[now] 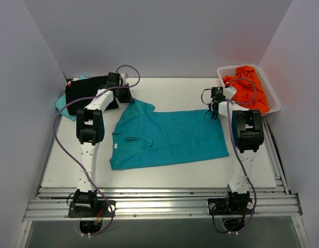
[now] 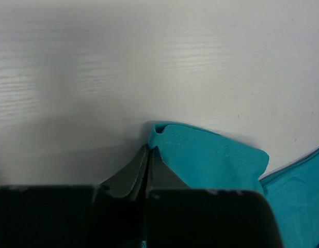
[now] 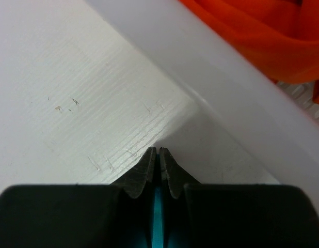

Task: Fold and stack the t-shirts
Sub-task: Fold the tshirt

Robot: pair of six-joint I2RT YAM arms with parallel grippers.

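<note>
A teal t-shirt (image 1: 167, 137) lies spread on the white table (image 1: 175, 90). My left gripper (image 1: 126, 94) is shut on its far left corner, a folded teal sleeve hem (image 2: 206, 157) beside the fingertips (image 2: 150, 151). My right gripper (image 1: 216, 106) is shut on the shirt's far right corner; a teal strip (image 3: 158, 222) shows between its jaws. A black t-shirt (image 1: 87, 93) lies on another teal one (image 1: 61, 105) at the far left. Orange t-shirts (image 1: 247, 88) fill the basket; they also show in the right wrist view (image 3: 252, 31).
The white mesh basket (image 1: 273, 106) stands at the far right corner, its white wall (image 3: 211, 77) close ahead of the right gripper. White enclosure walls stand on both sides and at the back. An aluminium rail (image 1: 164, 204) runs along the near edge.
</note>
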